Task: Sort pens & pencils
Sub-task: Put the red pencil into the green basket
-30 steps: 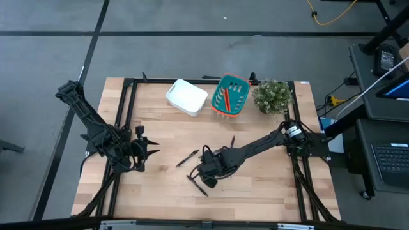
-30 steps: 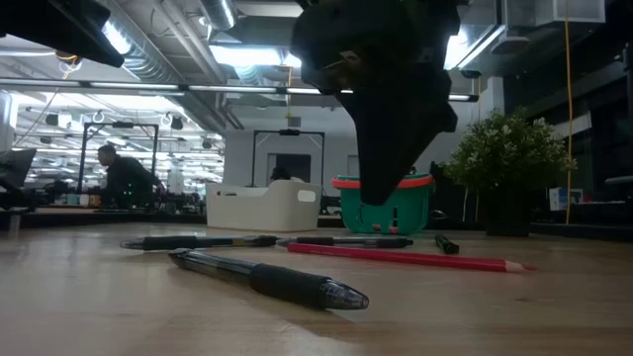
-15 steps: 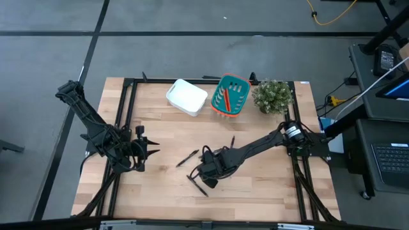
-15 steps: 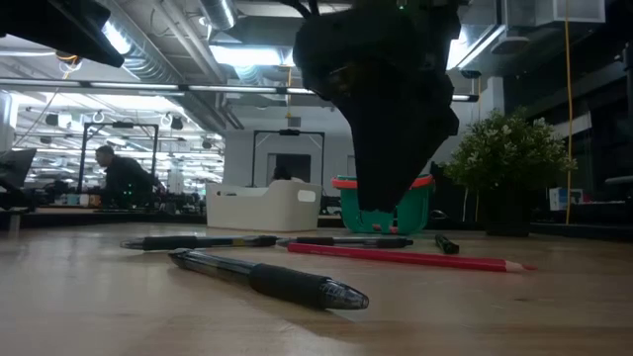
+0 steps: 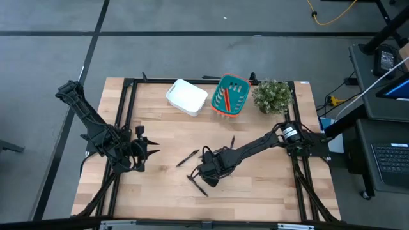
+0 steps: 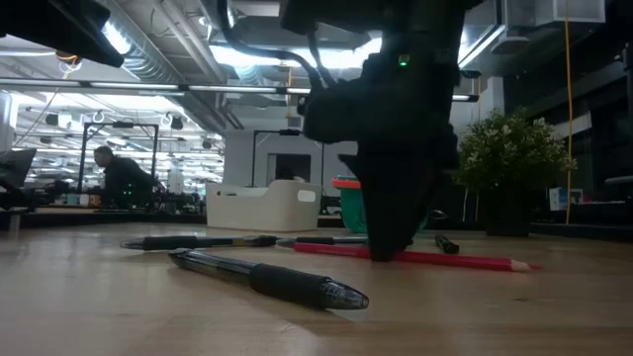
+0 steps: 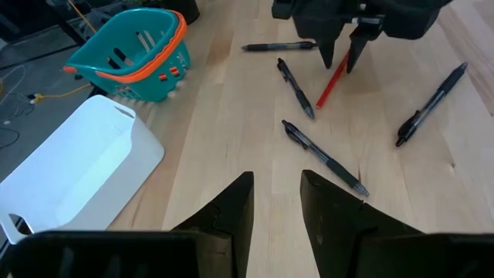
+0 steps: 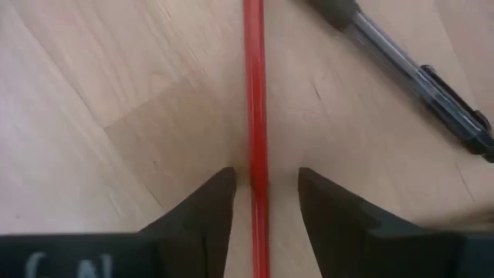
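A red pencil (image 8: 255,116) lies flat on the wooden table (image 5: 160,191) among several black pens (image 7: 324,158) (image 7: 296,87) (image 5: 187,158). My right gripper (image 8: 266,185) points down over the pencil, open, with one finger on each side of it and low to the table (image 6: 381,252); a gap shows on both sides. More red and orange pencils stand in the teal basket (image 5: 230,96). My left gripper (image 7: 275,193) hangs open above the table's left part (image 5: 150,148), holding nothing.
A white bin (image 5: 186,97) stands at the far edge left of the teal basket, and a potted plant (image 5: 273,96) right of it. One pen (image 6: 267,280) lies near the low camera. A dark frame runs along the table's sides.
My right gripper has sunk straight down toward the table, coming down over the red pencil. The pencil and the pens lie where they were.
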You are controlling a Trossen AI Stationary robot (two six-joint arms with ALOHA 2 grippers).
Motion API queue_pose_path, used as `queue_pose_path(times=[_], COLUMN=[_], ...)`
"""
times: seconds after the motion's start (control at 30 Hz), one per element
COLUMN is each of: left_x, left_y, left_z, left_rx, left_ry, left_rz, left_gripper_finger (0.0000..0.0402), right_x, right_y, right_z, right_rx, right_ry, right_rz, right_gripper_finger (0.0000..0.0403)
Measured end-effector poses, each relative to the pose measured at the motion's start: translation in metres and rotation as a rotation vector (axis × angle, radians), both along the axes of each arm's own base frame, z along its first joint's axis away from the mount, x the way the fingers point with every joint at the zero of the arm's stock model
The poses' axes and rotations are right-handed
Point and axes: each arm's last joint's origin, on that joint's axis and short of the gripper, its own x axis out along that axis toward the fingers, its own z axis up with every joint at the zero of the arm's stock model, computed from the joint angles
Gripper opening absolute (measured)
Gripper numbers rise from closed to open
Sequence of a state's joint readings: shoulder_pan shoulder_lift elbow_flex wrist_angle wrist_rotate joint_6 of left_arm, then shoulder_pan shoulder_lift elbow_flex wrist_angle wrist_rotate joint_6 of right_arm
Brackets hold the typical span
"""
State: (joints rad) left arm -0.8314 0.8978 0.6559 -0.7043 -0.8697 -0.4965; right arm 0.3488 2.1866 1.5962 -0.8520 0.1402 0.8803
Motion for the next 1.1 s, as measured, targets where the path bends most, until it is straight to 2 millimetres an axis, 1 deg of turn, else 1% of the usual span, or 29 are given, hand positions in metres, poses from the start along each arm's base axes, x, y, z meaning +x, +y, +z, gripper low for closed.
queue_pose_path(times=[0.17, 0.33, 0.43, 0.6, 0.67, 0.73, 0.87, 0.93, 1.1], left_x=[0.0, 0.0, 0.0, 0.0, 0.0, 0.0, 0.0, 0.0, 0.0], left_y=[0.0, 0.0, 0.0, 0.0, 0.0, 0.0, 0.0, 0.0, 0.0], left_z=[0.0001, 0.0001, 0.0001, 0.0001, 0.0001, 0.0001, 0.0001, 0.0001, 0.0001], left_rx=[-0.001, -0.001, -0.001, -0.001, -0.001, -0.001, -0.001, -0.001, -0.001], left_ry=[-0.001, -0.001, -0.001, -0.001, -0.001, -0.001, -0.001, -0.001, -0.001], left_rz=[0.0, 0.0, 0.0, 0.0, 0.0, 0.0, 0.0, 0.0, 0.0], left_gripper_finger=[0.0102, 0.0102, 0.0102, 0.0102, 0.0102, 0.0102, 0.0102, 0.0102, 0.0102], right_x=[-0.0043, -0.004, -0.0033, -0.0028, -0.0026, -0.0023, -0.0018, -0.0016, -0.0014], right_y=[-0.0013, -0.0008, -0.0021, -0.0022, -0.0022, -0.0021, -0.0019, -0.0018, -0.0018], right_z=[-0.0075, -0.0087, -0.0093, -0.01, -0.0098, -0.0098, -0.0098, -0.0098, -0.0096], right_rx=[0.023, 0.032, 0.032, 0.034, 0.035, 0.035, 0.037, 0.038, 0.039], right_ry=[0.006, 0.005, 0.004, -0.001, -0.003, -0.006, -0.012, -0.015, -0.018], right_rz=[-0.003, 0.0, -0.006, -0.006, -0.005, -0.005, -0.006, -0.006, -0.005], right_gripper_finger=[0.0132, 0.0106, 0.0082, 0.0028, 0.0013, 0.0011, 0.0031, 0.0033, 0.001])
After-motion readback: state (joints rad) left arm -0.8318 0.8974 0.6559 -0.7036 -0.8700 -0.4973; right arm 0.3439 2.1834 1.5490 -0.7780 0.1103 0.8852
